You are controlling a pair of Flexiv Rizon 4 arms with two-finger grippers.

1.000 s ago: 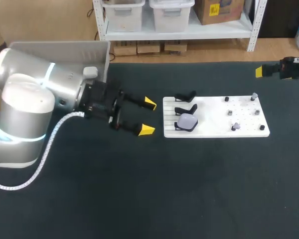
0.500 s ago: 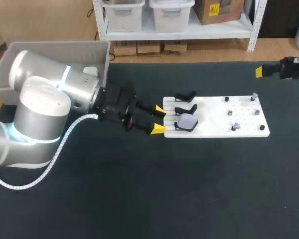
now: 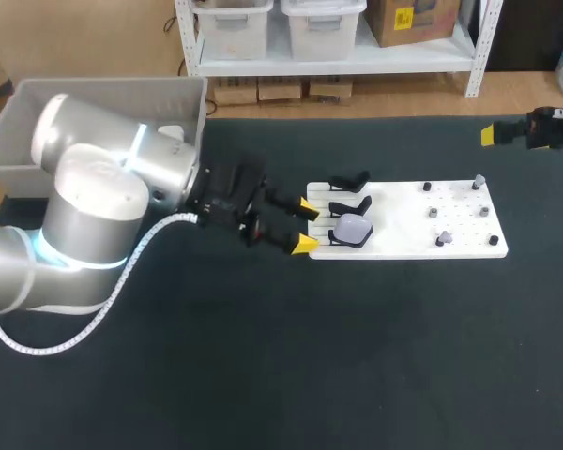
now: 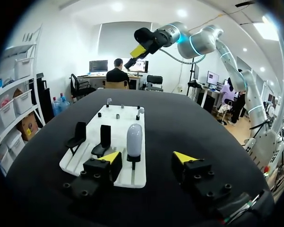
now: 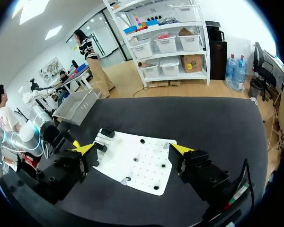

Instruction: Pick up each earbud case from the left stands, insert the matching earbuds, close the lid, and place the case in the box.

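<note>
One earbud case (image 3: 352,230), light and likely slippery, sits at 3 o'clock of part-open left jaws; grip its broad sides.

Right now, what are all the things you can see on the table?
table: one, black, under everything.
box: one, grey, far left corner of the table.
board: one, white, middle of the table.
stands: three, black, in a row on the board's left end; two are empty.
earbud case: one, pale lilac-grey, on the nearest stand.
small pieces: six, dark or pale, on the board's right half; too small to tell what they are.
left claw: one, yellow tips, open, at the board's left edge by the case.
right claw: one, yellow tips, open, raised near the table's far right edge.
</note>
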